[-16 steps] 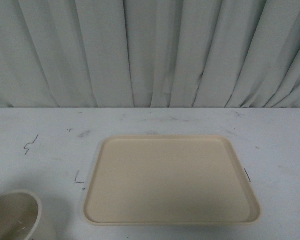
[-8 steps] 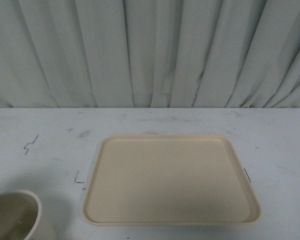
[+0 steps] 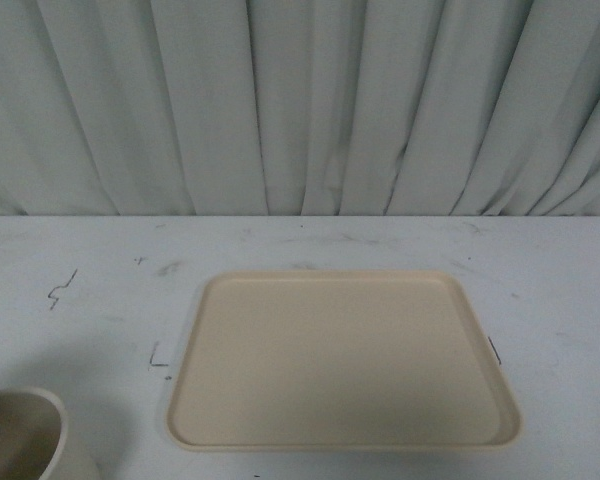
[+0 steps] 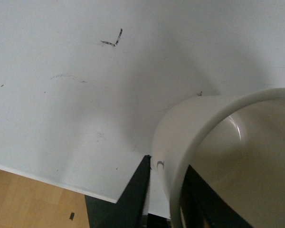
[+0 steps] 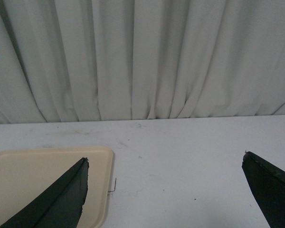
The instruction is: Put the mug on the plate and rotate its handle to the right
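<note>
The cream-white mug [image 3: 20, 435] shows only as its open rim at the bottom left corner of the front view, left of the plate. In the left wrist view the mug [image 4: 218, 156] fills the frame's lower right, and my left gripper [image 4: 168, 190] is shut on its wall, one black finger outside and one inside the rim. The handle and the smiley face are hidden. The beige plate [image 3: 185, 400] lies empty in the middle of the table; its corner shows in the right wrist view [image 5: 102, 190]. My right gripper [image 5: 164, 166] is open and empty above the table, right of the plate.
The white table [image 3: 80, 300] carries small black corner marks near the plate. A pleated grey curtain [image 3: 300, 100] hangs behind. The table's near edge and wooden floor [image 4: 28, 199] show in the left wrist view.
The mug has slid down and left in the front view, so less of its rim shows. The plate has not moved.
</note>
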